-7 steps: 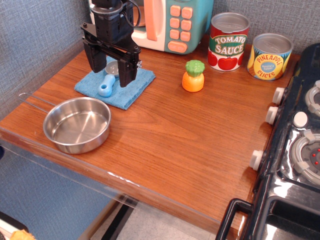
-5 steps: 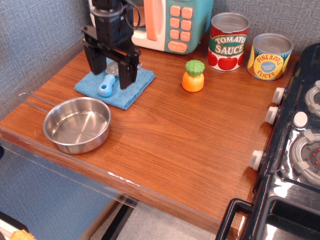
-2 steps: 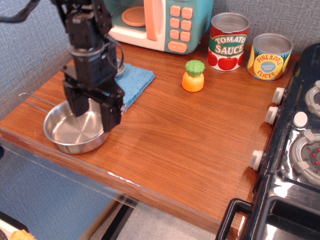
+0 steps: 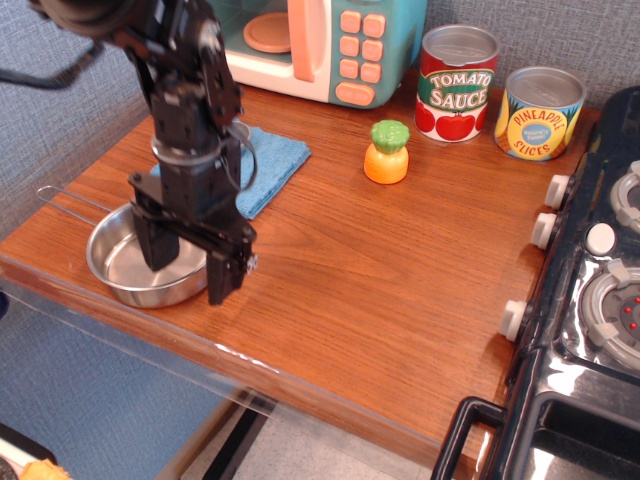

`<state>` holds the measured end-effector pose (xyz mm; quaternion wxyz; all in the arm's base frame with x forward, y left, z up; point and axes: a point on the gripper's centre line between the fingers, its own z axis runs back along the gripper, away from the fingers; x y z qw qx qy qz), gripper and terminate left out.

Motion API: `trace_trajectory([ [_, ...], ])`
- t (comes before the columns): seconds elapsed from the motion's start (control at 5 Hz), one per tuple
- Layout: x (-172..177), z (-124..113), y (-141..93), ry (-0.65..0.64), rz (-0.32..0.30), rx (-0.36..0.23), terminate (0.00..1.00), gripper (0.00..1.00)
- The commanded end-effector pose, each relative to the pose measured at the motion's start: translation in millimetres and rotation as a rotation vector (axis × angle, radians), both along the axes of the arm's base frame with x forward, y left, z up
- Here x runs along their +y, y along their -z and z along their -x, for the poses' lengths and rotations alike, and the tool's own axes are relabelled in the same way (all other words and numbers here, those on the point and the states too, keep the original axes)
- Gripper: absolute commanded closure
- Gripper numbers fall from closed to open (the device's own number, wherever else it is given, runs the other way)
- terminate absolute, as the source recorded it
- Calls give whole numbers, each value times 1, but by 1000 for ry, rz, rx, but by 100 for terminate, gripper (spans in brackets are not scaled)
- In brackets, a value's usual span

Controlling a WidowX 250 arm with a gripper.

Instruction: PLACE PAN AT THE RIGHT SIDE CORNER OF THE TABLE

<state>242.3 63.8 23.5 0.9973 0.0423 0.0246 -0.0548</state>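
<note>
Pan (image 4: pixel 125 268) at front-left corner of counter (image 4: pixel 380 270), wire handle pointing left toward the wall. Claw (image 4: pixel 188 268) down over pan's right rim, spread wide: one finger inside the bowl, other outside the rim on the right. Rim between fingers, not clamped. Blue cloth (image 4: pixel 268 165) just behind; toy stove (image 4: pixel 590 300) far right.

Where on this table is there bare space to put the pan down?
Bare wood runs from the pan and pincer right to the stove knobs, below the orange toy. The back edge is crowded: microwave, cans, blue cloth.
</note>
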Motion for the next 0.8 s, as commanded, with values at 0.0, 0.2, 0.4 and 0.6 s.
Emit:
trace_trajectory([
  [0.0, 12, -13, 19, -45, 5, -8, 0, 100],
  [0.2, 12, -12, 16, -42, 7, -13, 0, 100],
  [0.4, 13, -11, 16, -38, 14, -21, 0, 100],
  [0.6, 8, -8, 9, -38, 20, -41, 0, 100],
])
